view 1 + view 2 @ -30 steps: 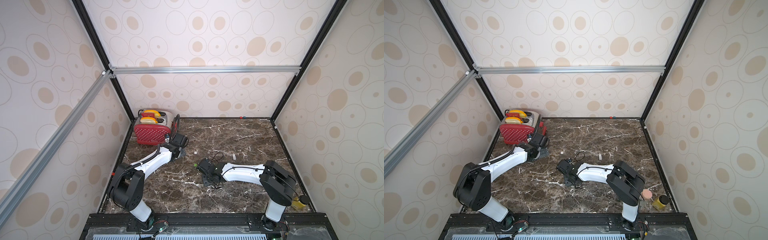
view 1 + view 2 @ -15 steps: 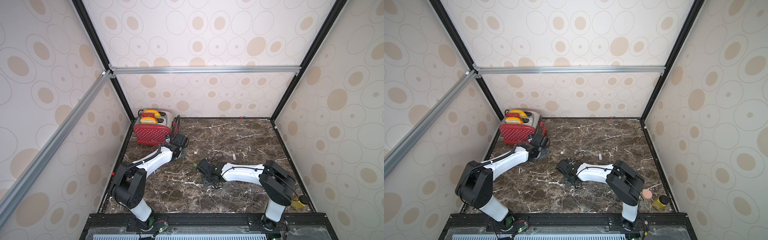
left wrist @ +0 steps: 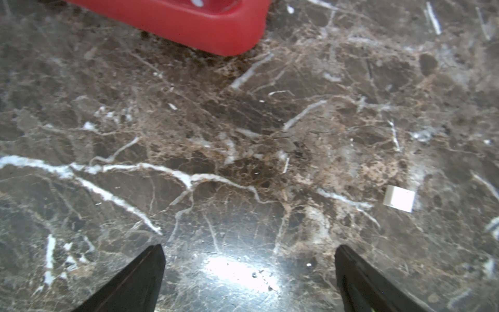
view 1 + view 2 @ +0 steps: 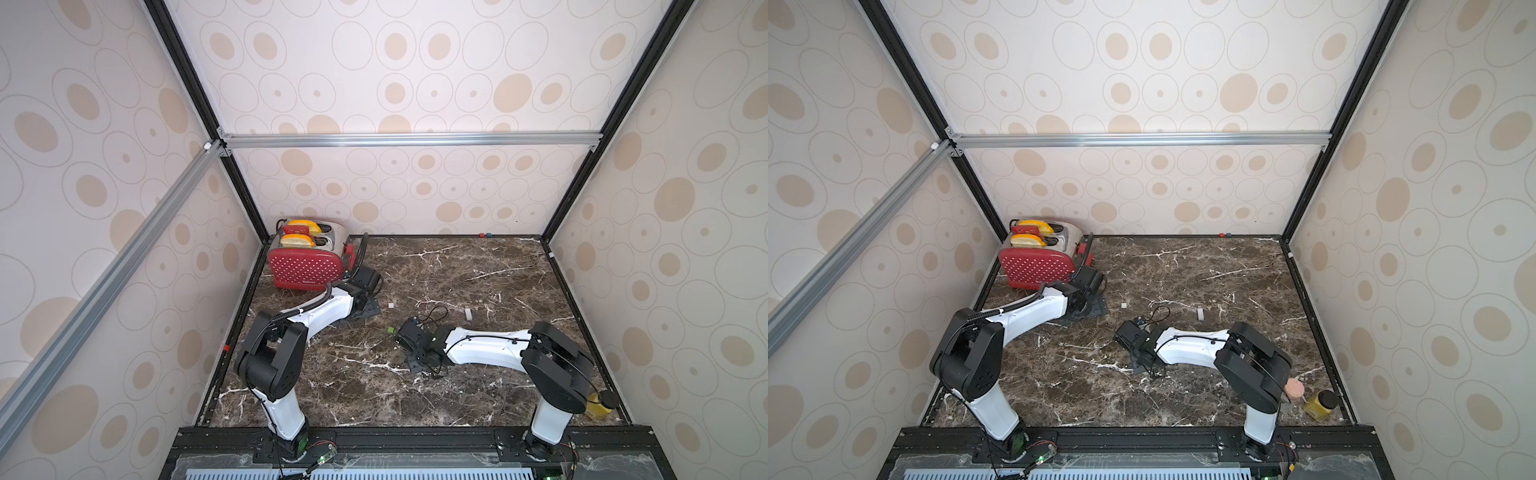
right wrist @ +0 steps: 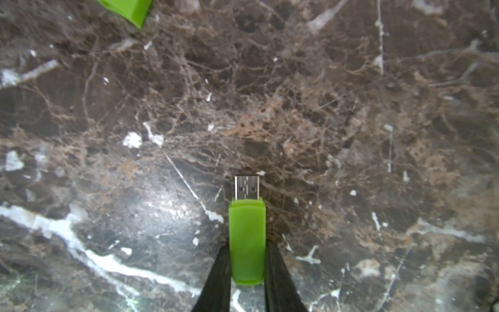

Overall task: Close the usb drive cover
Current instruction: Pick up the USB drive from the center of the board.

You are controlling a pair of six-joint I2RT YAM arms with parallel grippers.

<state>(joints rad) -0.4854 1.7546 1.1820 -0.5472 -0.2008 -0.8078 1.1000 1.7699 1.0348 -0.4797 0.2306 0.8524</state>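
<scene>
The green usb drive [image 5: 247,237] lies on the marble table with its bare metal plug [image 5: 246,187] pointing away from my right gripper [image 5: 247,248], which is shut on the drive's body, one finger on each side. The green cover [image 5: 127,9] lies apart from the drive at the edge of the right wrist view, and in a top view it is a small green piece [image 4: 391,331] just left of the right wrist. In both top views the drive itself is hidden under the right gripper [image 4: 417,363]. My left gripper [image 3: 249,256] is open and holds nothing, low over the table by the toaster.
A red toaster [image 4: 305,262] with toast in it stands at the back left, close to the left gripper [image 4: 365,307]. Two small white pieces [image 4: 391,305] [image 4: 468,313] lie mid-table. A yellow jar [image 4: 1320,403] and a pink disc [image 4: 1296,388] sit at the front right corner.
The right gripper's jaws have drawn in onto the usb drive. The right arm stays almost where it was, but the left arm has moved right and its gripper has come down.
</scene>
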